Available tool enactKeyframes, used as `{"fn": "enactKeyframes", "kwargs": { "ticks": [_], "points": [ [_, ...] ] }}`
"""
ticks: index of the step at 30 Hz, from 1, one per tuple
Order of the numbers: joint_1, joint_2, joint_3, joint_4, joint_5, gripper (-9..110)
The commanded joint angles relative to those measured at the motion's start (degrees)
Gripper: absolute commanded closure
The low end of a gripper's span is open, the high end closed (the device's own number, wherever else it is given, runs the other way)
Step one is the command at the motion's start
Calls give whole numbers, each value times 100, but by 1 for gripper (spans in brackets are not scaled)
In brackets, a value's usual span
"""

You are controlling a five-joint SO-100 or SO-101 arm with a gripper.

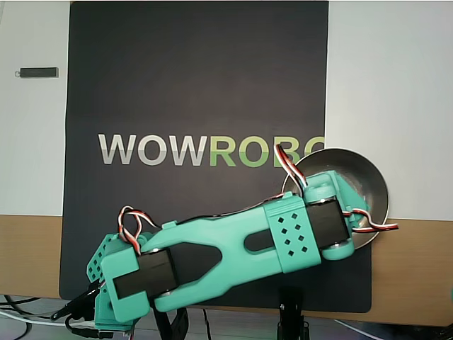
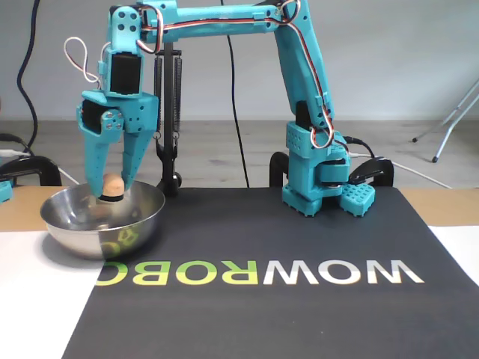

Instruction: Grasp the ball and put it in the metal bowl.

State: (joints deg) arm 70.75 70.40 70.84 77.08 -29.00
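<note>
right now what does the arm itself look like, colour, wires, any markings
The arm is teal printed plastic with black servo blocks set into its joints. Twisted red, white and black cables loop between segments. Its gripper has two long tapered teal fingers. Diamond-shaped holes perforate one link in the overhead view and small round ones the wrist housing. No printed lettering is visible on it.

Looks like a hobby robotics lab or office: branded demo mat [image 2: 299,247] on a white table [image 1: 386,78], teal printed arm [image 2: 299,97], loose cables [image 2: 30,67], tripod leg [image 2: 453,123] on the floor
</note>
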Motion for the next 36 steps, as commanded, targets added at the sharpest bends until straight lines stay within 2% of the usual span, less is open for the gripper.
{"fn": "enactKeyframes", "kwargs": {
  "ticks": [1, 36],
  "points": [
    [-53, 26, -229, -53, 53, 78],
    [-149, -272, -255, -62, 44, 78]
  ]
}}
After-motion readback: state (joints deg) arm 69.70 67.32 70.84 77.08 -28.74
